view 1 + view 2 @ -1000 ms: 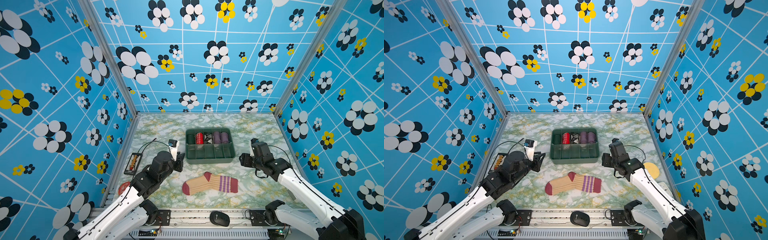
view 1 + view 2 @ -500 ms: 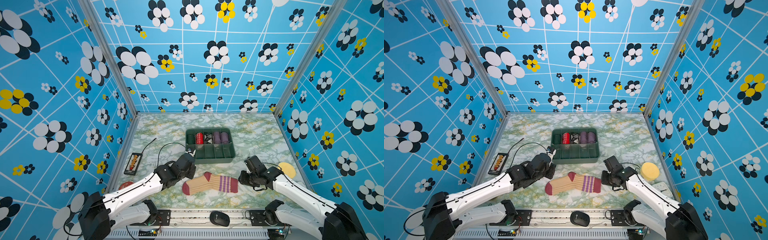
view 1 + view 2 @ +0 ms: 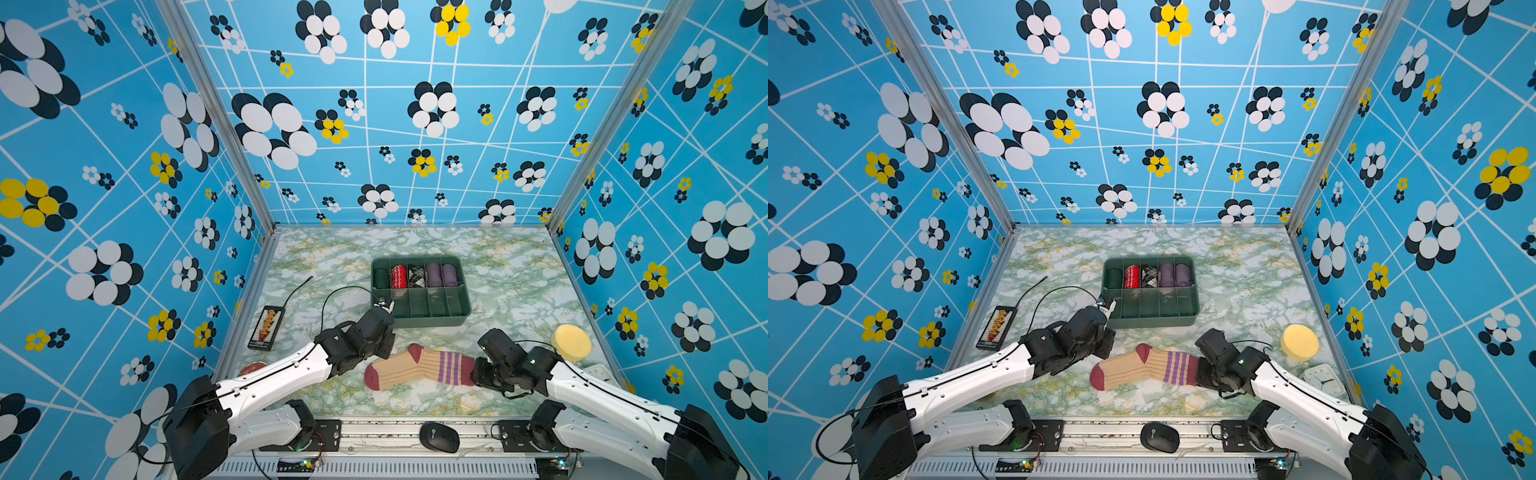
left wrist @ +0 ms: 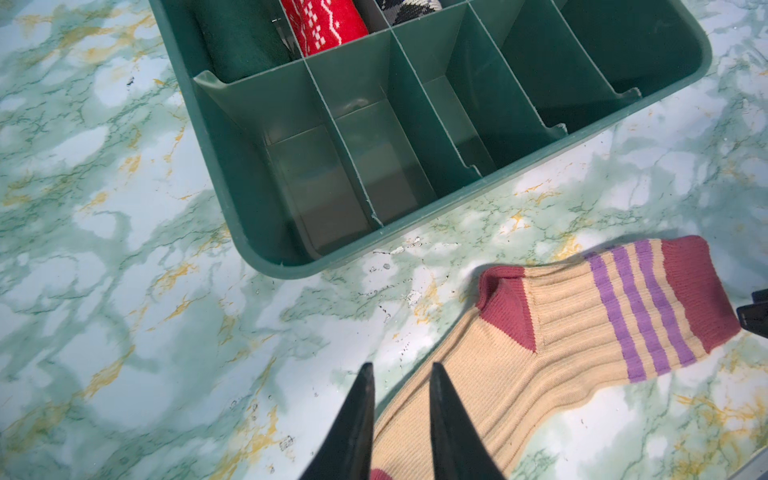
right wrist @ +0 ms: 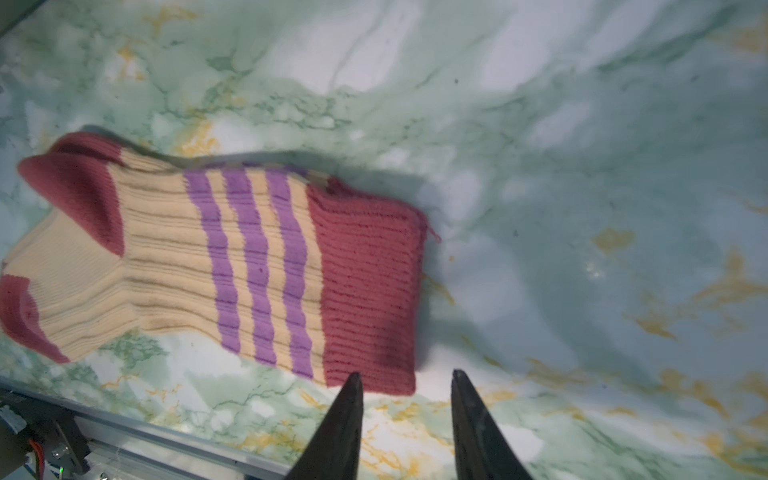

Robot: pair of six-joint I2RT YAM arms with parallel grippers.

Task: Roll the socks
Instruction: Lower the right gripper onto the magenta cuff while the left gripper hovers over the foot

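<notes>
Tray (image 3: 419,322): back row holds dark green roll (image 3: 380,277), red roll (image 3: 398,276), check roll (image 3: 416,276), two purple rolls (image 3: 434,274). Socks (image 3: 419,370) flat on table (image 3: 332,266) just in front of tray, unrolled. Left gripper (image 4: 399,374) narrowly parted, tips at foot edge, contact unclear. Right gripper (image 5: 403,378) parted at cuff corner, nothing clamped. Red disc (image 3: 253,369) half hidden under left arm (image 3: 282,370). Clock (image 3: 600,369) partly behind right arm (image 3: 602,392). Sponge (image 3: 571,341) right of tray, mouse (image 3: 439,437) on front rail (image 3: 374,432).

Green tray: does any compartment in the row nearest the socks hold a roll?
No, the left wrist view shows only bare floors in that row of the green tray; the red roll sits behind.
</notes>
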